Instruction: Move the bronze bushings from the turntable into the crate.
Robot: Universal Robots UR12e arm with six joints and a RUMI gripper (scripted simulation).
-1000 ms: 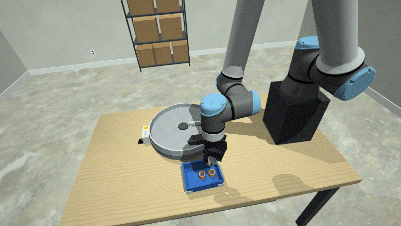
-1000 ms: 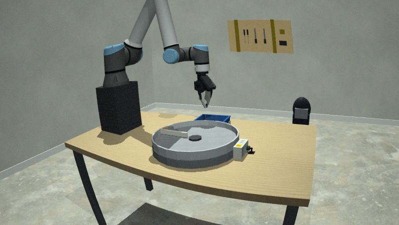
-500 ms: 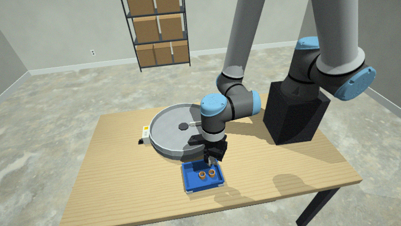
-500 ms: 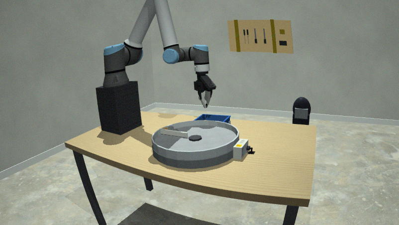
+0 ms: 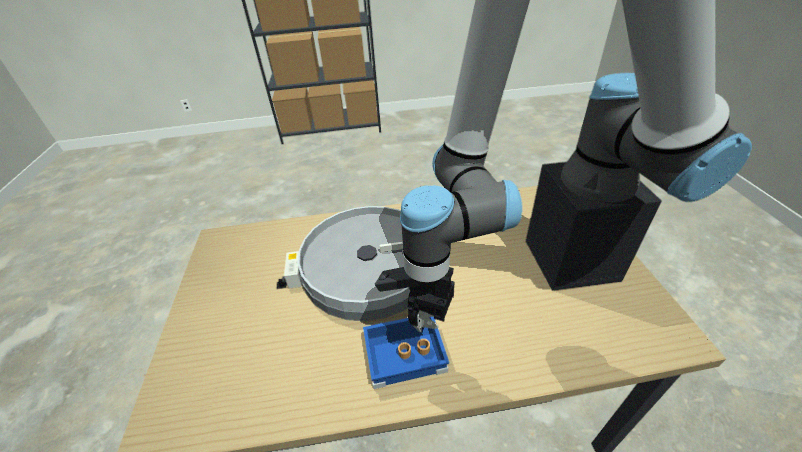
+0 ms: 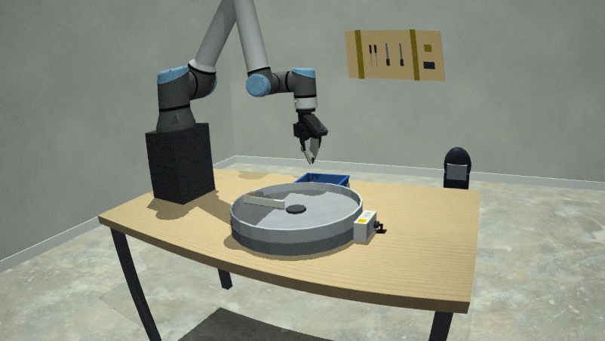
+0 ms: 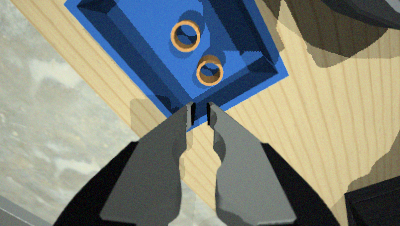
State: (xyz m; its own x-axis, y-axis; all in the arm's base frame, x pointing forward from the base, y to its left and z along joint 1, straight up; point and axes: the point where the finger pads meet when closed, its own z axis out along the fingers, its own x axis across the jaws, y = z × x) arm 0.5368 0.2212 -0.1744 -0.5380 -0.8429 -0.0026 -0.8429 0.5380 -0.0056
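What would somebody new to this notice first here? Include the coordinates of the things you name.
Probably the big gray arm (image 5: 426, 241) (image 6: 253, 46) reaching over the table (image 5: 235, 348) (image 6: 428, 237). Next, the bright blue crate (image 5: 387, 377) (image 6: 328, 174) (image 7: 145, 90) below its gripper (image 5: 422, 326) (image 6: 311, 161) (image 7: 201, 104), with two bronze rings inside, and the wide round turntable (image 5: 336, 247) (image 6: 296, 227) beside it.

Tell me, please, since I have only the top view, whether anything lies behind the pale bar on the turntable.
Observer: Yes, the exterior view shows an orange-brown piece partly hidden behind the pale bar on the turntable; I can't make out its full shape.
Operator: Thank you; is the gripper carrying anything?
Observer: No, the wrist view shows nothing between the fingertips of the gripper, only a narrow gap.
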